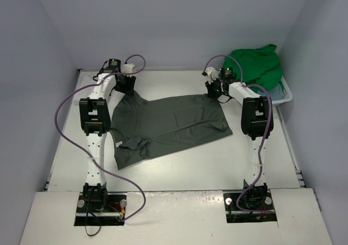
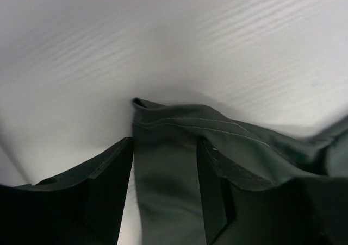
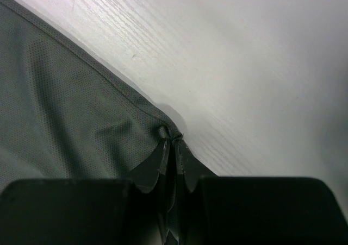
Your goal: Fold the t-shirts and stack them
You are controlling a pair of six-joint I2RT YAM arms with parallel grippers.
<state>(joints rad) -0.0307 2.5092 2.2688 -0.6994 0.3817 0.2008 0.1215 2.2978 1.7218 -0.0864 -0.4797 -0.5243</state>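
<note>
The dark grey-olive t-shirt (image 1: 168, 125) lies spread on the white table, wrinkled at its near-left part. My left gripper (image 1: 128, 87) stands at its far-left corner. In the left wrist view this gripper (image 2: 165, 143) is open, its fingers (image 2: 109, 180) straddling a band of the cloth (image 2: 168, 190), with a sliver of table showing beside the left finger. My right gripper (image 1: 213, 90) is at the far-right corner. The right wrist view shows it (image 3: 172, 143) shut on the hem corner of the shirt (image 3: 70, 109). A bright green t-shirt (image 1: 255, 66) is heaped at the back right.
A white plastic basket (image 1: 286, 95) sits at the back right under the green shirt, close to the right arm. Grey walls enclose the table on three sides. Purple cables loop off both arms. Bare table (image 1: 217, 163) lies in front of the shirt.
</note>
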